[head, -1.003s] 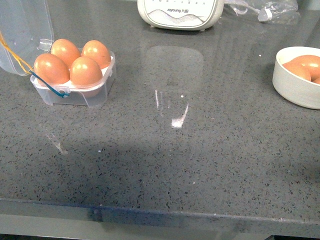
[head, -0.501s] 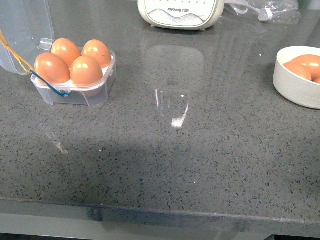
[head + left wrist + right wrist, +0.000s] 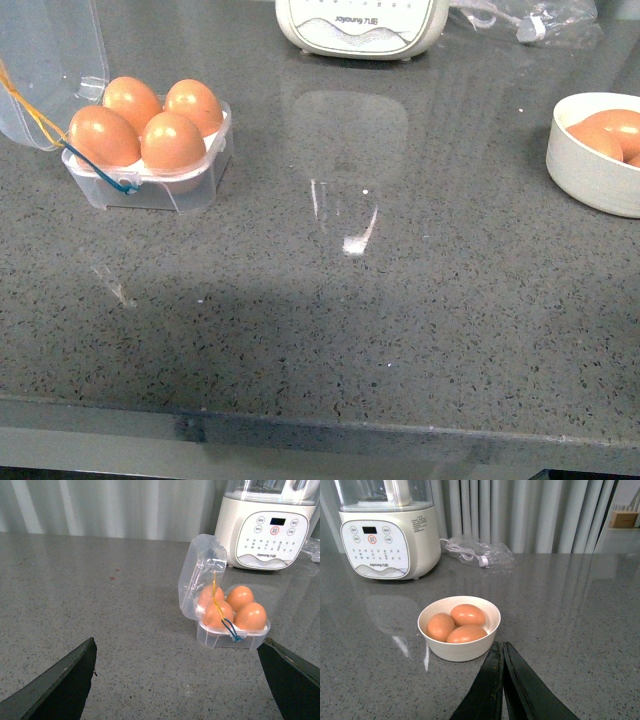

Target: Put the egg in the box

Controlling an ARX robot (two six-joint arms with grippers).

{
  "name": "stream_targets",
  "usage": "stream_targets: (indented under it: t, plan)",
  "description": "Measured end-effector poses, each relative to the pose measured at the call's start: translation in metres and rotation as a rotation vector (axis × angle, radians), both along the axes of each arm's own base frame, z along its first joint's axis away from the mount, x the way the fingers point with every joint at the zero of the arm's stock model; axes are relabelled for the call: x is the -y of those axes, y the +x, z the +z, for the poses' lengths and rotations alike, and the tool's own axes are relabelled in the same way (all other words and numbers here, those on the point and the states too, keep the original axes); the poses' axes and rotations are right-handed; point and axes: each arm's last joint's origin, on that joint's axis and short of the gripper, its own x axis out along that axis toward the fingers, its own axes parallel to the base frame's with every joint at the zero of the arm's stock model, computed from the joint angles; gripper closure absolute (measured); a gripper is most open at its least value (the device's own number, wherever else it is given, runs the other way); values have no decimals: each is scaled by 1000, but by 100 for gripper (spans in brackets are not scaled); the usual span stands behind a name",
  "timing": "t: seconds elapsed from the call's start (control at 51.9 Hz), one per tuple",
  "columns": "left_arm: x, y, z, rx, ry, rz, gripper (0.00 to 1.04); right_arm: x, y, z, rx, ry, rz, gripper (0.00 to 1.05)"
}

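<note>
Four eggs [image 3: 172, 141]: seated in the box [image 3: 150, 190], one per cell, long axes roughly upright, narrow ends up.
Lid [image 3: 45, 60]: swung open at the box's left.
Left gripper [image 3: 179, 640]: spread wide, nothing grasped.
Bowl [image 3: 590, 175]: three further eggs [image 3: 462, 625] laid on their sides.
Right gripper [image 3: 502, 647]: pressed closed, nothing grasped.

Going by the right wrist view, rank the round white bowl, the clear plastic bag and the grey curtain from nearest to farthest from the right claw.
1. Round white bowl: just ahead of the right claw.
2. Clear crumpled plastic bag: farther back on the grey speckled counter.
3. Grey pleated curtain: beyond the counter's far edge.
</note>
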Motion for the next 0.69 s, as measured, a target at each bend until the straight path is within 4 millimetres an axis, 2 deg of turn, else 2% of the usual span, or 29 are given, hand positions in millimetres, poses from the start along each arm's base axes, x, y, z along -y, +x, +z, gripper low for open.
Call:
stream_targets:
  t: [0.559, 0.598, 0.694]
  plan:
    - [0, 0, 0, 0, 0, 0, 7, 0, -15, -3, -7, 0, 0, 102]
    - [0, 0, 0, 0, 0, 0, 7, 0, -15, -3, -7, -1, 0, 98]
    - [0, 0, 0, 0, 0, 0, 7, 0, -15, -3, -6, -1, 0, 80]
